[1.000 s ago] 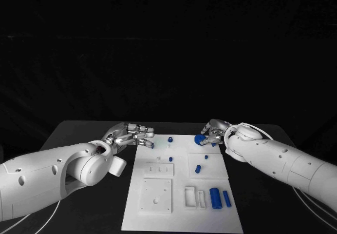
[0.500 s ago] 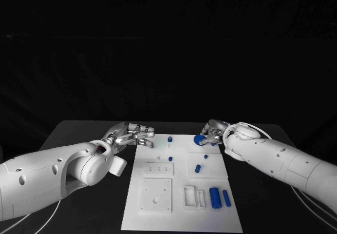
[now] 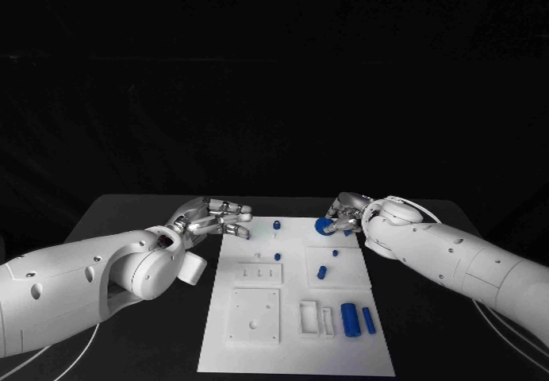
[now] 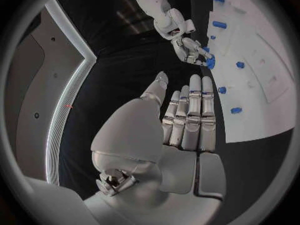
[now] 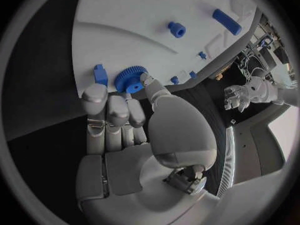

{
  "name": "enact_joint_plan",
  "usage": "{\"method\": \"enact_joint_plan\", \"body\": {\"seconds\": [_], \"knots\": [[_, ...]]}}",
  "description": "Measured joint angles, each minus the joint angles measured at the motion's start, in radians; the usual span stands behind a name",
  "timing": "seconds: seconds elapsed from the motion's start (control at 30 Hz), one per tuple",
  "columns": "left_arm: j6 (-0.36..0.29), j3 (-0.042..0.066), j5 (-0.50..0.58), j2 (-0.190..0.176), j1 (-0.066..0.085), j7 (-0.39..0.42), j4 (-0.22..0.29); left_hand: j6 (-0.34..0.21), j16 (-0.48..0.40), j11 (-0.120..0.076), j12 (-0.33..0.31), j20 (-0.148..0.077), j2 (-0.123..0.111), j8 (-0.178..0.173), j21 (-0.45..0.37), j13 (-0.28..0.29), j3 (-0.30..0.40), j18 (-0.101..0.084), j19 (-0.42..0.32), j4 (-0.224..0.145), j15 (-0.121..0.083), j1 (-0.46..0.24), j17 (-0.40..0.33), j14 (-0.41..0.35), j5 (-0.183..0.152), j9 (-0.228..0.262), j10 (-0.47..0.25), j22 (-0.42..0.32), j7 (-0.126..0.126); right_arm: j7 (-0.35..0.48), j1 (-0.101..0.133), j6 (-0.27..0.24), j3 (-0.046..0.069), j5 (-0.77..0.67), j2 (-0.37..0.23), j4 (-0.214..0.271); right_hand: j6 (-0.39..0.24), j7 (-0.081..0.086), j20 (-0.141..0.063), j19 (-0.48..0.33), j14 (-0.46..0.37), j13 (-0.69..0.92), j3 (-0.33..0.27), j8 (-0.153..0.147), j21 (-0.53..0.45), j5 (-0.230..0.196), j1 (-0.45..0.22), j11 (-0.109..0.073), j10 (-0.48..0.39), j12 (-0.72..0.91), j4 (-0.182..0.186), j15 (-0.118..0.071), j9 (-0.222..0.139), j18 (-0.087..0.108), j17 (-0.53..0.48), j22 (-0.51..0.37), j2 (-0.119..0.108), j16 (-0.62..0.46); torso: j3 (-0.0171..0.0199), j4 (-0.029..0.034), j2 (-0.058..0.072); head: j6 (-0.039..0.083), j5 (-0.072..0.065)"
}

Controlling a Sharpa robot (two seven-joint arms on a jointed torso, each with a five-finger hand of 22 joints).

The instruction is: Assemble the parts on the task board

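While left hand (image 3: 217, 218) fingers (image 4: 190, 112) lie straight, holding nothing (silver), right hand (image 3: 347, 216) pinches a toothed blue gear (image 5: 130, 78) — round.

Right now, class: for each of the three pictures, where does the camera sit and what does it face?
Head view: from the robot's head, looking down at the white board; both arms come in.
Left wrist view: behind the left hand, looking across to the board.
Right wrist view: behind the right hand, which holds a blue gear over the board.
Shared: the gear appears in all three.
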Motion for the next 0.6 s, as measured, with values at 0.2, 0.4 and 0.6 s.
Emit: {"method": "enact_joint_plan", "body": {"seconds": [0.2,0.4,0.6], "knots": [[0.001,0.000,0.000,0.001,0.000,-0.001,0.000,0.000,0.000,0.000,0.000,0.000,0.000,0.000,0.000,0.000,0.000,0.000,0.000,0.000,0.000,0.000,0.000,0.000,0.000,0.000,0.000,0.000,0.000,-0.013,-0.002,-0.003,-0.002,-0.028,0.001,0.014,0.017,-0.001,0.000,0.000,0.000,0.000,0.020,0.000,0.000,-0.007,-0.005,0.000,0.000,0.000,0.009,0.000,0.000,0.000,0.000,0.000,-0.005,0.000,0.0000,-0.0014,-0.001,-0.002,0.000],[0.003,0.000,0.000,0.001,0.000,-0.001,0.000,0.000,0.000,0.000,0.000,0.000,0.000,0.000,0.000,0.000,0.000,0.000,0.000,0.000,0.000,0.000,0.000,0.000,0.000,0.000,0.000,0.000,0.000,-0.026,-0.007,-0.017,-0.003,-0.071,0.004,0.031,0.049,-0.010,0.000,0.000,0.000,0.000,0.060,0.000,0.000,-0.034,0.000,-0.004,0.004,0.000,0.013,0.000,0.000,0.000,0.000,0.000,-0.019,0.000,0.0006,-0.0013,-0.001,-0.002,0.000],[0.004,0.000,0.000,-0.001,0.000,-0.002,0.001,0.000,0.000,0.000,0.000,0.000,0.000,0.000,0.000,0.000,0.000,0.000,0.000,0.000,0.000,0.000,0.000,0.000,0.000,0.000,0.000,0.000,0.000,-0.041,-0.012,-0.041,-0.010,-0.128,0.002,0.055,0.066,-0.015,0.000,0.000,0.003,0.000,0.102,-0.003,0.000,-0.041,-0.002,-0.007,0.007,0.000,0.018,-0.003,-0.001,0.000,0.000,0.000,-0.027,0.000,0.0006,-0.0009,-0.001,0.000,0.000]]}}
